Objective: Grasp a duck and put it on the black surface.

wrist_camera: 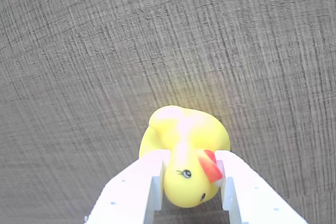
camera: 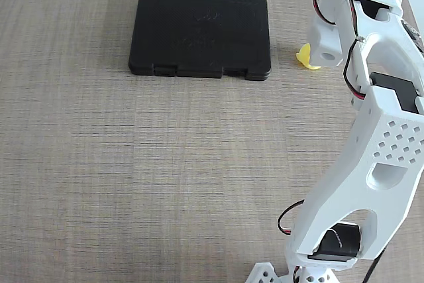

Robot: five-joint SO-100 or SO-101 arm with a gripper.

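Wrist view, nearest: my gripper (wrist_camera: pixel 191 195) is closed around the duck (wrist_camera: pixel 185 153), one white finger (wrist_camera: pixel 137 187) against each side of its head, with the red-orange beak (wrist_camera: pixel 210 166) touching the right-hand finger. The rounded body projects beyond the fingertips over the bare wood-grain counter (wrist_camera: pixel 79 51); whether the duck rests on the counter or is just clear of it cannot be told.

Fixed view, far right: only a sliver of the duck (camera: pixel 305 56) shows beside my white arm (camera: pixel 371 137). Just left of it, near but apart, lies the black surface (camera: pixel 199 31), flat and unoccupied, its notched tabs along the near edge.

Step in hand, as I judge it: the grasp is made, the transfer not begun. The next move calls for lifting, carrying left over the slab, lowering and releasing.
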